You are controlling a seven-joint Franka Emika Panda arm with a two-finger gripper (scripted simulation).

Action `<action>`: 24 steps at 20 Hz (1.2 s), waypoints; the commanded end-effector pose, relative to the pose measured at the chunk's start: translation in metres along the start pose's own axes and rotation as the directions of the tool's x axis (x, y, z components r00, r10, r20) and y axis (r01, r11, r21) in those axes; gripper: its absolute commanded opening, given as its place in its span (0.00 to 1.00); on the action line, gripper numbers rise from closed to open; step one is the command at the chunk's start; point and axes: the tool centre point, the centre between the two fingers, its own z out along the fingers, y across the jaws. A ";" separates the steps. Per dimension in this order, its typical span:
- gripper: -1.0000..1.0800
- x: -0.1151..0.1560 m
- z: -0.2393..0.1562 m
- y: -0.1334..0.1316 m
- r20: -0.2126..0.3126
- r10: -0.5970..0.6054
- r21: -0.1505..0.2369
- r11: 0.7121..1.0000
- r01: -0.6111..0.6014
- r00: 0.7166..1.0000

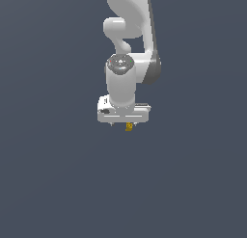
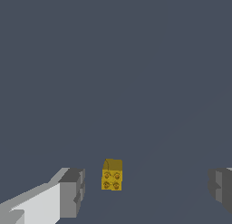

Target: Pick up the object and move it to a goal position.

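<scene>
One block (image 2: 112, 175), one claw (image 2: 147, 191), and the relation between them is what matters. In the wrist view the small yellow-orange block with four darker round marks on its face sits between the two grey fingers (image 2: 72, 191), which stand wide apart, nothing clamped. The block is not centred in the gap: it lies close to the finger that carries the white housing, apart from it by a thin strip of background, and well clear of the opposite finger, only partly in frame at the picture's edge.

In the exterior view the block (image 1: 129, 126) peeks out just under the white claw body (image 1: 123, 114), slightly toward the exterior view's right of the claw's middle. The fingertips are mostly hidden there, so how far they reach past the block cannot be told. Whether the block rests on a surface is also unclear; the grey ground is flat and featureless.

The block looks slightly taller than wide, no strong long axis, so grasp direction matters little.

Judgement: pre-grasp stage, block not yet held. Closing now would probably push the block sideways before both fingers meet it; a small sideways correction toward the block first seems safer. No goal marker is visible.
</scene>
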 end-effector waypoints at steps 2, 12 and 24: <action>0.96 -0.007 0.011 -0.004 -0.002 0.005 -0.004 1.000 -0.005 1.000; 0.96 -0.044 0.060 -0.024 -0.015 0.030 -0.018 0.999 -0.030 0.999; 0.96 -0.068 0.084 -0.034 -0.023 0.043 -0.024 0.999 -0.043 0.999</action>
